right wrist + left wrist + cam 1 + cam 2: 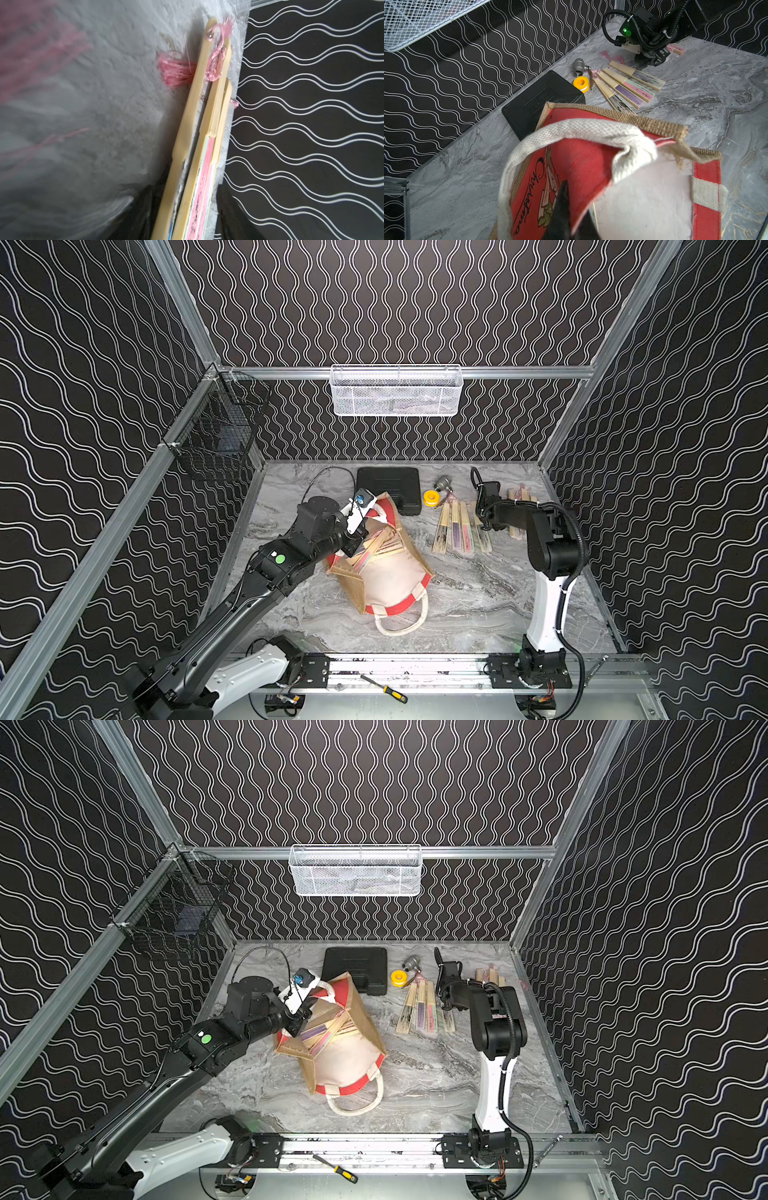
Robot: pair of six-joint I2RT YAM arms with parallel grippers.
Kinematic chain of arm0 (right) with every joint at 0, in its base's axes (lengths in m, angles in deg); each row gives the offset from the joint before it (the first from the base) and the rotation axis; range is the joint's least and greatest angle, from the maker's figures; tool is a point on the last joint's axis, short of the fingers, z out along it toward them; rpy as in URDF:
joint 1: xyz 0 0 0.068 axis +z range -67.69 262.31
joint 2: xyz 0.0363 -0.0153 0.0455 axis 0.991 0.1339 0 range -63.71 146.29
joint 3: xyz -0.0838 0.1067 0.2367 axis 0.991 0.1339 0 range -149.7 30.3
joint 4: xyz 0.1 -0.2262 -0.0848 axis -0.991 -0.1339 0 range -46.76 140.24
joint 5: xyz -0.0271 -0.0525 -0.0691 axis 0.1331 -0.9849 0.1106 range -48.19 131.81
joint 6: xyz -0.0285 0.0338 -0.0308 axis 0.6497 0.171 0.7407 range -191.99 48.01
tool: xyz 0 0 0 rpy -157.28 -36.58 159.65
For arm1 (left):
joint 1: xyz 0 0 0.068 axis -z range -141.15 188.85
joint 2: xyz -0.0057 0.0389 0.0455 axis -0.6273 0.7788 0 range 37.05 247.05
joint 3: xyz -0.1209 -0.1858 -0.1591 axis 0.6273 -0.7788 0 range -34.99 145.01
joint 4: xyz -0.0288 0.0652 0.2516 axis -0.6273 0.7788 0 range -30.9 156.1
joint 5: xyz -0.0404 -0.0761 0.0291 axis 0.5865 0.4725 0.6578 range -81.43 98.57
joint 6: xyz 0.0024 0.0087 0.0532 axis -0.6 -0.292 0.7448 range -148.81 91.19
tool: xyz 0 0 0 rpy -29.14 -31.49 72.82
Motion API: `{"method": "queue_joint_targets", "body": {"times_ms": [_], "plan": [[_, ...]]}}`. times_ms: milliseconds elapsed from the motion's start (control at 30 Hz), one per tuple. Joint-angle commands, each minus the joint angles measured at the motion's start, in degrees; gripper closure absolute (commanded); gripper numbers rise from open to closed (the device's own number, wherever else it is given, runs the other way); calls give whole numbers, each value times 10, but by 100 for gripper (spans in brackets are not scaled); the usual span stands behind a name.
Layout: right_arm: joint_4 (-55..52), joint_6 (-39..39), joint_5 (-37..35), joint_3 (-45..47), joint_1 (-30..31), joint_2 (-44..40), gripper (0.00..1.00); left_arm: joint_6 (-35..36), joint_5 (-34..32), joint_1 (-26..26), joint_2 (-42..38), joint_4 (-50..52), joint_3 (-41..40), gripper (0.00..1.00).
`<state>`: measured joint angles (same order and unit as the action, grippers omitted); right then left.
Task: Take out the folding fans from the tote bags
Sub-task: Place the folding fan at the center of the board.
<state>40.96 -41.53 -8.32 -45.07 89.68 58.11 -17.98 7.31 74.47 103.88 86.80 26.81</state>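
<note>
The tan jute tote bag (399, 580) (353, 1065) sits mid-table with its white lining showing. Several folding fans (376, 549) (328, 1031) lie inside its mouth. My left gripper (359, 533) (575, 204) is shut on the bag's red printed rim (583, 166), next to a white handle. More fans lie in a row (457, 526) (629, 89) on the table to the right, and a few others (521, 494) (207, 128) lie along the right wall. My right gripper (488, 524) (187, 218) hangs low between those groups. Its jaws are open, and they frame the wall-side fans without touching them.
A flat black case (388, 485), a yellow tape roll (430, 497) and a metal valve (444, 483) sit behind the bag. A white mesh basket (397, 391) hangs on the back wall, a black wire basket (216, 427) on the left. A yellow-handled screwdriver (384, 689) lies on the front rail.
</note>
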Motion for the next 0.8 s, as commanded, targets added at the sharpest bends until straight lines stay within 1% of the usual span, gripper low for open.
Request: {"method": "queue_joint_targets", "body": {"times_ms": [0, 67, 133, 167, 400, 533, 767], "plan": [[-48, -47, 59, -12, 0, -8, 47, 2, 0, 0, 0, -32, 0, 100], [-55, -63, 82, -19, 0, -12, 46, 2, -1, 0, 0, -32, 0, 100], [-74, -88, 125, -30, -1, -18, 46, 2, -1, -1, -1, -32, 0, 100], [-79, -96, 129, -37, -1, -16, 46, 3, -1, -1, -2, -32, 0, 100], [-118, -135, 128, -86, -17, 19, 46, 3, -5, -1, -1, -33, -2, 100], [-140, -146, 105, -115, -27, 50, 46, 4, -6, 0, 1, -33, -1, 100], [-154, -159, 77, -141, -33, 78, 47, 5, -8, -1, 5, -33, -2, 100]]}}
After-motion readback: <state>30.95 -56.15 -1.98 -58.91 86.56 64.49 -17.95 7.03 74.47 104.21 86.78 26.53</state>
